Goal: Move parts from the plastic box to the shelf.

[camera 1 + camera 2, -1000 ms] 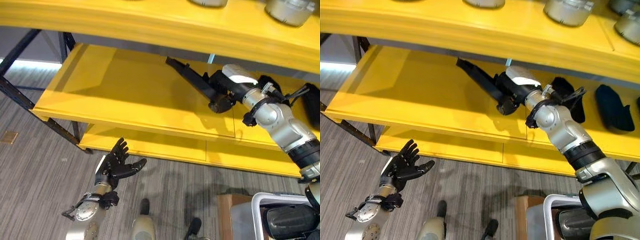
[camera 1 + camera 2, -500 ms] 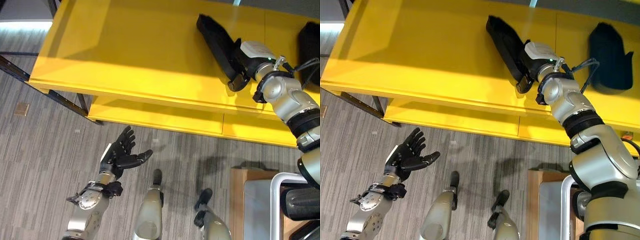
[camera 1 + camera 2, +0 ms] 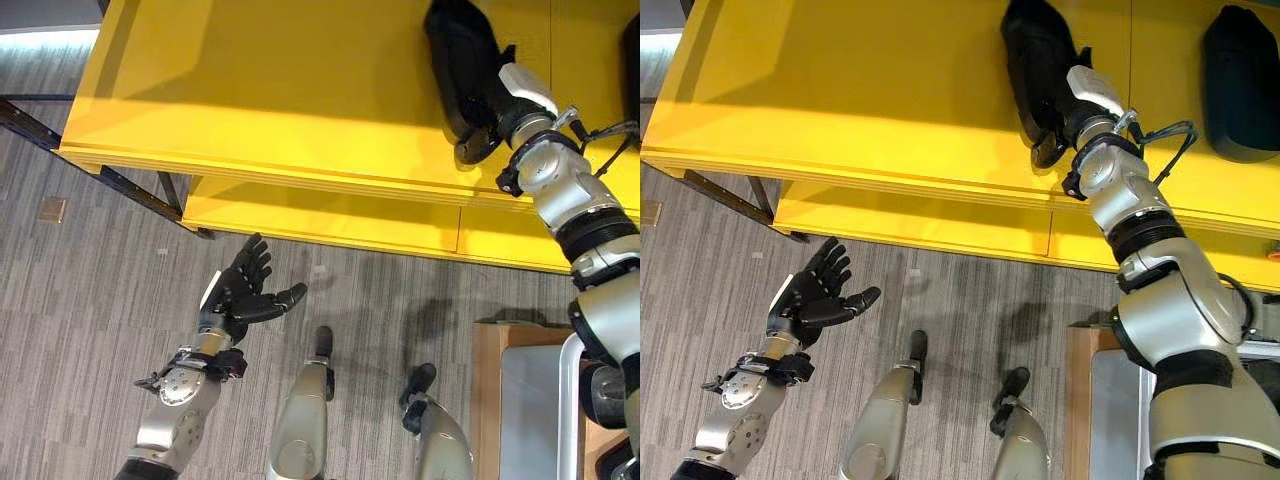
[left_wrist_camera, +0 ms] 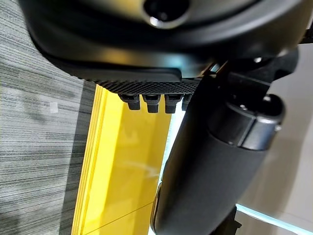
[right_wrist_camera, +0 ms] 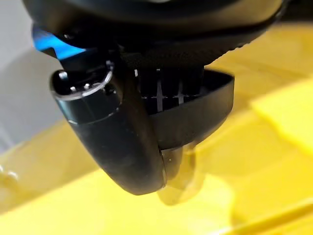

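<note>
Your left hand (image 3: pixel 240 300) hangs spread and idle over the floor. At right, the black part (image 3: pixel 462 60) has come down flat onto the yellow shelf (image 3: pixel 280 100) since a second ago; placement looks nearly done. Your right wrist view shows the right hand (image 3: pixel 1080 105) curled round it, hidden from above

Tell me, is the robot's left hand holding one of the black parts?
No. The left hand hangs over the grey floor with fingers spread, holding nothing; the right hand grips the long black part.
</note>
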Available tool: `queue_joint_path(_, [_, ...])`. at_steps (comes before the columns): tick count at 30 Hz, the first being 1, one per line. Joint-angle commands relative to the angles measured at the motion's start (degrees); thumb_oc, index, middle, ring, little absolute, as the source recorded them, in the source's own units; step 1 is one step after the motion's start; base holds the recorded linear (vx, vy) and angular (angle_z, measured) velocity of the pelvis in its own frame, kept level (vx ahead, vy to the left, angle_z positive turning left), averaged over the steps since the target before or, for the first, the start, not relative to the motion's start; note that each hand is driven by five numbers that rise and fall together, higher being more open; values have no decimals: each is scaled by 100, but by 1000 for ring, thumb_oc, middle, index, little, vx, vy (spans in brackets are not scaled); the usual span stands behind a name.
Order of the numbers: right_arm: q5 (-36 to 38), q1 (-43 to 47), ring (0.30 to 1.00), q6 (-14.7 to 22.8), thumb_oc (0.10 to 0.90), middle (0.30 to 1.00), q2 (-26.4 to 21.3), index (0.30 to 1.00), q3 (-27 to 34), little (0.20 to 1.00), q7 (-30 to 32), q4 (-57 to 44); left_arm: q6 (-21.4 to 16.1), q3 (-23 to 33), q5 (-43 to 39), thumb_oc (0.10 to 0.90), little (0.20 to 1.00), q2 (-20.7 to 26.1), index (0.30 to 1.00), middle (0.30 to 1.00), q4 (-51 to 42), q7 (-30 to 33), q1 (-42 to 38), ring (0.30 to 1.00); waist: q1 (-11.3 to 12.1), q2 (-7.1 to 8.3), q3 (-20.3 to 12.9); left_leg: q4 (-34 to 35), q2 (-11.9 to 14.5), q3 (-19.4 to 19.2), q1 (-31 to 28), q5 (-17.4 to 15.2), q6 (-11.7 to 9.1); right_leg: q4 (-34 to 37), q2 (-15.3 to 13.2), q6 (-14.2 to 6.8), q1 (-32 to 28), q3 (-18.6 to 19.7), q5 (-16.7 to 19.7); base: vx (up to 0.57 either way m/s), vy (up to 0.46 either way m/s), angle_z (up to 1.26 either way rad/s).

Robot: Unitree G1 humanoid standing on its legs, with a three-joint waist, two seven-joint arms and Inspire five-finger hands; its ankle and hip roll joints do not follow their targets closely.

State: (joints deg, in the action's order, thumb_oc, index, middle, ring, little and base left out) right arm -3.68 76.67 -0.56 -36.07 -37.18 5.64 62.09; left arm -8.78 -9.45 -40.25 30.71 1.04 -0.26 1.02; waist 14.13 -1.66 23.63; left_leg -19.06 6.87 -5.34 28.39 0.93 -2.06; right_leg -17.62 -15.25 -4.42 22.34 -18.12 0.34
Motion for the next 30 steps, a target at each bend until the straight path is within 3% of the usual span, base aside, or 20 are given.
queue_joint_path(1, [431, 644, 300, 231, 400, 300, -5, 300, 0, 300, 388, 71, -642, -224, -179, 900, 1000, 240, 1000, 1000, -757, 37, -107, 1000, 68, -174, -446, -514, 11, 478, 443, -519, -214, -506, -5, -93, -362, 88, -955, -3, -9, 9])
queue_joint_path(10, [1268, 768, 300, 341, 400, 300, 32, 300, 562, 300, 825, 464, -689, -381, -174, 900, 1000, 303, 1000, 1000, -707, 159, -247, 1000, 134, -256, -443, -578, -85, 572, 555, -539, -190, -598, -59, -112, -309, 10, -979, -2, 5, 10])
queue_joint_path(30, [177, 1001, 300, 270, 400, 300, -395, 300, -283, 300, 666, 498, -749, -389, -226, 900, 1000, 334, 1000, 1000, -707, 162, -266, 1000, 239, -188, -418, -518, -174, 697, 646, -480, -193, -552, -74, -140, -341, -94, -955, 2, 1, 4])
